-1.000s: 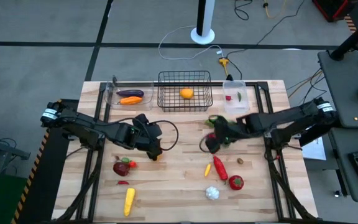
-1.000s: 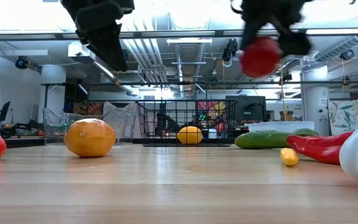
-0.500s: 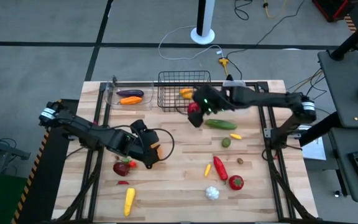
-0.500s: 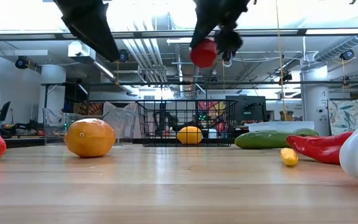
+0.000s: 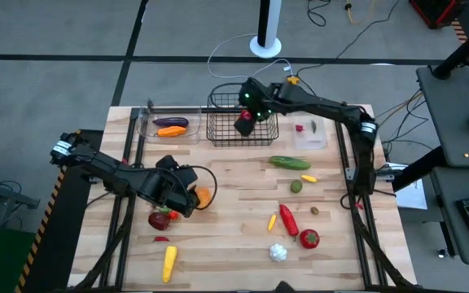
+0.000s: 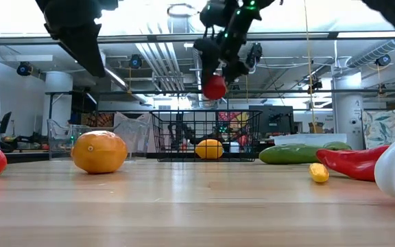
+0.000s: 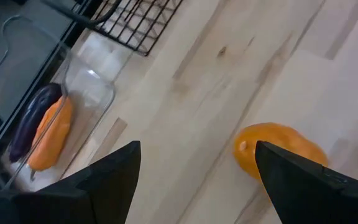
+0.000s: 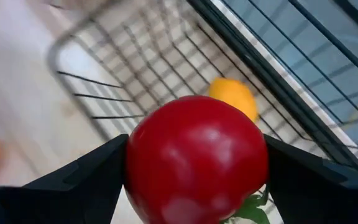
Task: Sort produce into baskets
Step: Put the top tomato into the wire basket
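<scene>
My right gripper (image 5: 245, 124) hangs above the black wire basket (image 5: 221, 130), its fingers clamped on a red tomato (image 8: 196, 159). Below the tomato, a small yellow-orange fruit (image 8: 232, 98) lies inside the basket. My left gripper (image 5: 187, 198) hangs high over the table (image 5: 234, 236) with its fingers spread wide and empty, just beside an orange (image 7: 278, 157). A purple eggplant (image 5: 170, 122) and a carrot (image 5: 169, 131) lie in the clear bin (image 5: 146, 132) next to the basket. A cucumber (image 5: 288, 163), red pepper (image 5: 287, 220) and garlic (image 5: 277, 252) rest on the wood.
</scene>
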You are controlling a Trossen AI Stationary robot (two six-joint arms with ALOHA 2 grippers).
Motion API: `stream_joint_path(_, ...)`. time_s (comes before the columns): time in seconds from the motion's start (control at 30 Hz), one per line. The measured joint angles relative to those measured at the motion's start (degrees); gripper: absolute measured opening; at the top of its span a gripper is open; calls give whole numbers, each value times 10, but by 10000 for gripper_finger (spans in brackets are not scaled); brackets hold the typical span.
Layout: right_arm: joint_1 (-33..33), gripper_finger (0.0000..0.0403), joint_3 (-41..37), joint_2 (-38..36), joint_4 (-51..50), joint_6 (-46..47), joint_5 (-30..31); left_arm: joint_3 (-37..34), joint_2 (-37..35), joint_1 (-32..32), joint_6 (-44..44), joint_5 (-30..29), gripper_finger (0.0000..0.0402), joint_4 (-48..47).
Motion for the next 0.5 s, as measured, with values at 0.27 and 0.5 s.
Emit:
stream_joint_path(0.27, -53, 327, 74, 82, -74, -22, 0, 0, 0, 0, -40, 0, 297, -35)
stream_joint_path(0.5, -90, 327, 75, 126, -77, -42, 0, 0, 0, 0, -42, 0, 297, -36)
